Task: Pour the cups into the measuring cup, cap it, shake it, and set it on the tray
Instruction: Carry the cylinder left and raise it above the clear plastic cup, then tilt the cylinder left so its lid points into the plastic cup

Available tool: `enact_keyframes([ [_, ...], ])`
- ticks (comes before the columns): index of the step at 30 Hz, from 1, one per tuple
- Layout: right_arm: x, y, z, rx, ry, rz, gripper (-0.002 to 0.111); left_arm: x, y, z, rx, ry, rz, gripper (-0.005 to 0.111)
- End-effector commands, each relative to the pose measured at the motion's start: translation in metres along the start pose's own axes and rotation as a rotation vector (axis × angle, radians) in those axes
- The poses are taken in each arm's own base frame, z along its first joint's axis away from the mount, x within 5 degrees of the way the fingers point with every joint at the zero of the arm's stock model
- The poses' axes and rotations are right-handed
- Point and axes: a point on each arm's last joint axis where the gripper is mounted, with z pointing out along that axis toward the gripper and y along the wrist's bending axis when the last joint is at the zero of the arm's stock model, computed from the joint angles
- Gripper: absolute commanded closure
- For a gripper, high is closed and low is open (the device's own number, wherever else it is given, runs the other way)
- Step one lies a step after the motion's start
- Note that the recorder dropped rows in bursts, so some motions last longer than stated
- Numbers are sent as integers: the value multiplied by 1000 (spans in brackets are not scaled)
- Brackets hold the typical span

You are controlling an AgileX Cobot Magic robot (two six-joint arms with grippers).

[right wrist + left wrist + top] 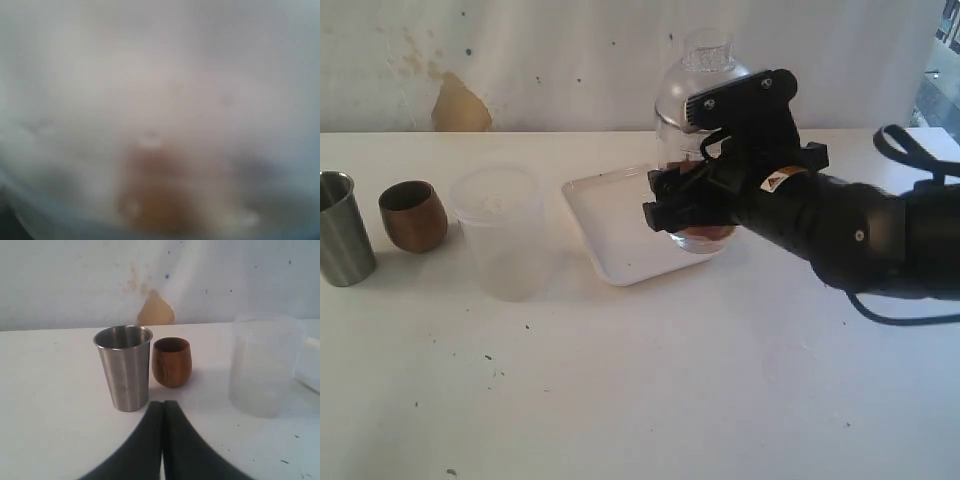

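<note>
measuring cup is upright at the right side of the tray, with something brown in its bottom. its lower half is hidden behind the right gripper, which is set about it; i cannot tell whether the jaws press it. the right wrist view is only a blur of clear wall and brown. left gripper, outside the exterior view, is closed tight on nothing, near the tumbler, wooden cup and tub.
</note>
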Motion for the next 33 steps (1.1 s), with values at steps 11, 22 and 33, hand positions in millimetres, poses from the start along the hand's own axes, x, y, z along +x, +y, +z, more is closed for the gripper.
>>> enact_keyframes([
  [11, -56, 12, 60, 4, -82, -285, 108, 1, 0, 0, 0, -3, 1, 107],
  [22, -52, 0, 106, 234, 35, -520, 108, 1, 0, 0, 0, -3, 1, 107],
  [33, -51, 1, 118, 250, 68, -786, 108, 1, 0, 0, 0, -3, 1, 107],
])
